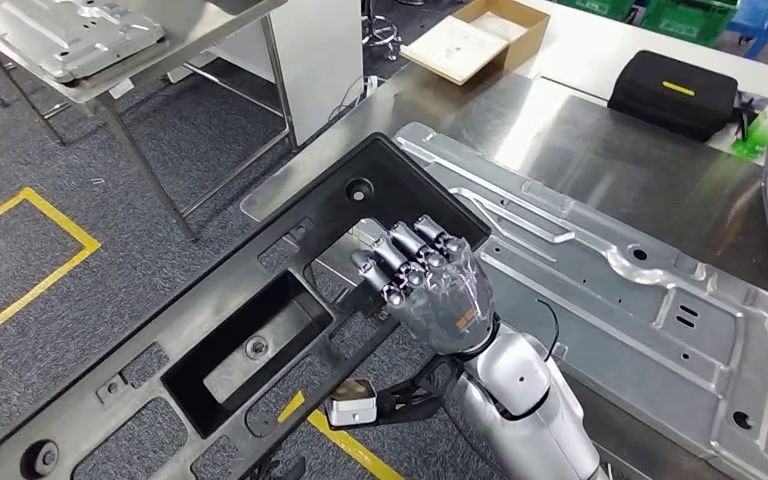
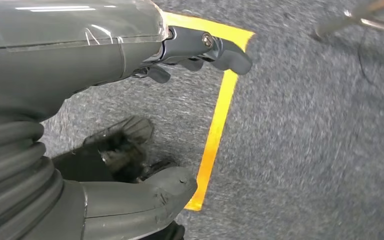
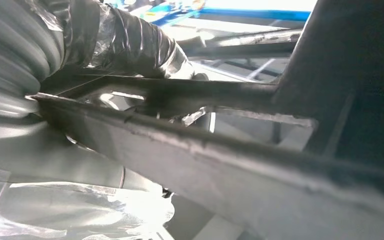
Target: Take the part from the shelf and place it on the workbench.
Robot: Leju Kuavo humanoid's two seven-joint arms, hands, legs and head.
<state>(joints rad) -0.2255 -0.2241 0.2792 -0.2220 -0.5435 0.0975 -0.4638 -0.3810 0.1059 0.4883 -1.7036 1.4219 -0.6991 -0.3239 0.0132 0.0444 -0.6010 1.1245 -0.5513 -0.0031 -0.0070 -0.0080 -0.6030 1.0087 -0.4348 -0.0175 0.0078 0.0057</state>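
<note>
1 black part (image 1: 260, 300), long flat plastic frame with cutouts and 1 deep rectangular pocket, runs diagonally in the head view from lower left up to the bench (image 1: 600, 150). Its upper end lies over the bench edge and is held above the silver sheet metal panel (image 1: 640, 300); the rest hangs out over the grey carpet floor (image 1: 110, 230).

Right hand (image 1: 430, 285) grips the part near its upper end, fingers (image 1: 405, 262) curled over a bar of the frame, back of the hand up. Right wrist view: the hand (image 3: 105, 45), wrapped in clear film, is closed round a dark bar of the part (image 3: 230, 160), thumb side under it.

Left hand (image 2: 130, 45) hangs over the carpet in the left wrist view, fingers (image 2: 227, 52) loosely bent and apart, holding nothing.

1 silver sheet metal panel lies flat on the bench, ribbed, with several holes. 1 open cardboard box (image 1: 480, 40) at the far bench edge. 1 black case (image 1: 672, 92) with a yellow mark, far right on the bench. 1 second steel table (image 1: 90, 60) upper left, carrying 1 more metal panel (image 1: 70, 30). Yellow floor tape (image 1: 30, 260): 1 corner outline on the left in the head view, 1 strip below the part; same tape (image 2: 217, 120) in the left wrist view.
</note>
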